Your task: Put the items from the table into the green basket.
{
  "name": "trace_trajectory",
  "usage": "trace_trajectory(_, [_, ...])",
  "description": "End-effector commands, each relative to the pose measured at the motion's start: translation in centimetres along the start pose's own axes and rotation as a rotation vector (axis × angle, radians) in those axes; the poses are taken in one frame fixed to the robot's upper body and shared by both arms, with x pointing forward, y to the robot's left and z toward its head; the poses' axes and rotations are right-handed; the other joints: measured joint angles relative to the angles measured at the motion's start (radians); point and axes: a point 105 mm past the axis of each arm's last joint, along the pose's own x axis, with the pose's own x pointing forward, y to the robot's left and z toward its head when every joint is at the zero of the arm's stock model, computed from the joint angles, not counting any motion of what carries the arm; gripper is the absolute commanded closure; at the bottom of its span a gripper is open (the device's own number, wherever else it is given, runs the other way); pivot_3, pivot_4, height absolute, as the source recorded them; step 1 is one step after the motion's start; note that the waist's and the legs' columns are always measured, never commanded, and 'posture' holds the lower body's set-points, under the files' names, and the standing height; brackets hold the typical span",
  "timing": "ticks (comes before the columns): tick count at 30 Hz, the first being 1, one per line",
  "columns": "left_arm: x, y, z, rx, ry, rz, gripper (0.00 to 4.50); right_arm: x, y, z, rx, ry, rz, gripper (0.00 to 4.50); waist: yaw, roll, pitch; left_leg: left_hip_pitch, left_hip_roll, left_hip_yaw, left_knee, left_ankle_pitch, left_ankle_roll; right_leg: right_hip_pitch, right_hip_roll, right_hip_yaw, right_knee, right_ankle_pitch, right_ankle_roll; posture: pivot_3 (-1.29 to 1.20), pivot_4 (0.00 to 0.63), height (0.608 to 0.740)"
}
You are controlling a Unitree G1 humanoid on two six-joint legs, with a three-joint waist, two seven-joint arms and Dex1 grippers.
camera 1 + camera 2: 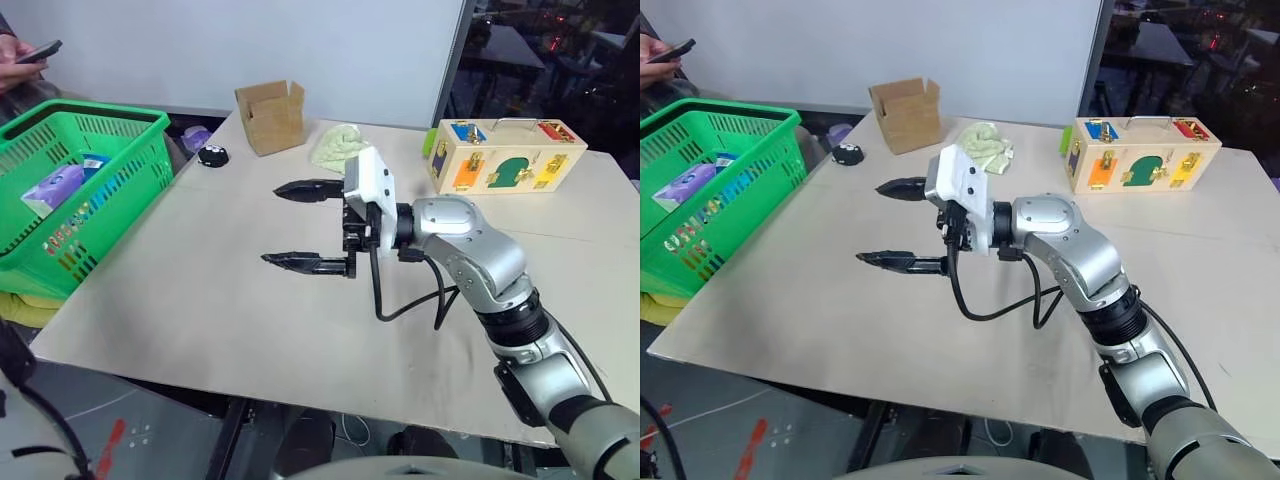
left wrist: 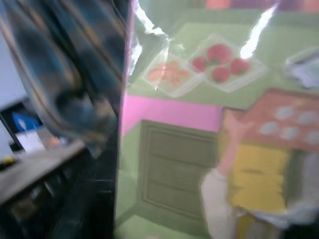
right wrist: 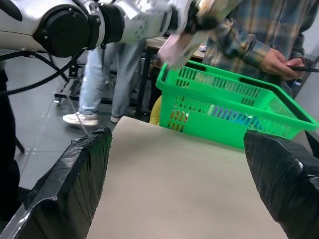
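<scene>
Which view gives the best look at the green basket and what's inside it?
Left eye view: the green basket shows from above, with packets inside. The right eye view matches, cropped at the edge. The right wrist view shows its lattice side; contents barely visible.

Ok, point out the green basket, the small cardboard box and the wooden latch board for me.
green basket (image 1: 150, 150): left eye view, near lattice corner wall.
cardboard box (image 1: 272, 122): left eye view, front face.
wooden latch board (image 1: 505, 165): left eye view, front panel by the green shape.

Brown cardboard box (image 1: 270, 116) open at eleven o'clock, pale green cloth (image 1: 338, 145) just beside it toward twelve, wooden latch board (image 1: 503, 154) at two, small black object (image 1: 212, 156) at ten.
</scene>
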Motion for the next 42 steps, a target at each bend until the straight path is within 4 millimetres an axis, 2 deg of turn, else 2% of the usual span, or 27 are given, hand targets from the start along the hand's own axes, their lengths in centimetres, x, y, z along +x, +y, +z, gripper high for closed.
trace_trajectory(1, [0.1,0.7,2.0,-0.034,-0.078,0.010,0.14,-0.5,-0.3,1.7,-0.054,-0.037,-0.028,0.00,-0.004,0.000,0.000,0.000,0.000,0.000,0.000,0.000,0.000,0.000,0.000,0.000,0.000,0.001,-0.001,0.19,0.000,0.740])
trace_trajectory(9, [-0.6,0.0,2.1,-0.162,-0.174,-0.093,0.14,-0.6,-0.3,1.6,-0.052,-0.016,-0.052,0.00,-0.041,0.000,0.000,0.001,0.001,0.000,0.000,0.000,0.000,-0.001,0.000,0.000,0.004,0.001,-0.001,0.18,0.000,0.740])
trace_trajectory(12, [-1.1,-1.9,2.8,-0.232,-0.247,-0.216,0.14,-1.0,-0.4,1.4,-0.051,-0.004,-0.064,0.00,-0.049,-0.001,0.000,0.001,0.001,0.000,0.000,0.000,0.000,-0.001,0.000,0.000,0.006,0.001,-0.002,0.19,0.000,0.740])
trace_trajectory(14, [-2.5,-5.1,3.0,-0.305,-0.283,-0.384,0.14,-1.5,-0.6,1.2,-0.045,0.004,-0.086,0.00,-0.053,0.001,0.000,0.002,0.001,0.000,0.000,0.000,0.000,-0.001,0.000,0.001,0.008,0.001,-0.002,0.19,0.000,0.740])
trace_trajectory(17, [-7.1,-9.6,2.9,-0.361,-0.261,-0.568,0.14,-2.7,-1.4,0.7,-0.041,0.026,-0.164,0.00,-0.058,0.003,-0.001,0.006,0.000,0.004,0.000,0.000,0.000,0.000,-0.004,0.005,0.010,0.001,-0.002,0.19,0.000,0.740])
trace_trajectory(19, [-10.8,-12.5,2.4,-0.448,-0.184,-0.686,0.14,-4.0,-2.1,0.3,-0.023,0.040,-0.250,0.00,-0.062,0.000,-0.002,0.006,0.000,0.007,0.000,0.000,0.000,-0.001,-0.007,0.008,0.012,0.001,-0.002,0.19,0.000,0.740])
trace_trajectory(22, [-15.8,-16.5,2.1,-0.458,-0.097,-0.866,0.14,-6.4,-2.6,-0.4,-0.010,0.075,-0.368,0.00,-0.066,-0.004,-0.004,0.006,0.000,0.006,0.000,0.000,0.001,-0.002,-0.006,0.008,0.012,0.001,-0.002,0.16,0.000,0.740])
trace_trajectory(25, [-19.7,-19.9,1.7,-0.450,-0.023,-1.029,0.14,-8.7,-2.1,-1.1,0.009,0.119,-0.451,0.00,-0.057,0.001,-0.003,0.007,0.000,0.005,0.000,0.000,0.001,0.000,-0.005,0.007,0.012,0.001,-0.003,0.13,0.000,0.740])
trace_trajectory(27, [-22.3,-22.5,0.8,-0.436,0.056,-1.156,0.14,-11.2,-1.5,-2.2,0.020,0.202,-0.540,0.00,-0.056,0.008,-0.003,0.008,0.000,0.007,0.001,0.000,0.001,0.001,-0.003,0.009,0.011,0.000,-0.003,0.09,0.000,0.740])
trace_trajectory(29, [-24.2,-24.3,0.6,-0.411,0.082,-1.248,0.14,-13.5,-0.6,-3.2,0.034,0.287,-0.604,0.00,-0.056,0.012,-0.003,0.010,0.000,0.008,0.002,0.000,0.001,0.005,-0.003,0.009,0.007,-0.002,-0.005,0.05,0.001,0.740])
trace_trajectory(37, [-26.6,-26.0,-0.4,-0.439,0.169,-1.317,0.14,-19.6,1.9,-5.3,0.110,0.465,-0.848,0.00,-0.134,0.013,-0.002,0.010,0.002,0.012,0.003,-0.001,0.002,0.006,-0.001,0.012,0.004,-0.004,-0.002,-0.06,0.008,0.740])
trace_trajectory(42, [-26.9,-26.4,-1.0,-0.431,0.199,-1.316,0.14,-20.3,2.6,-5.8,0.116,0.485,-0.899,0.00,-0.164,0.014,-0.002,0.010,0.002,0.013,0.003,-0.001,0.003,0.006,0.000,0.014,0.004,-0.004,-0.002,-0.08,0.003,0.740])
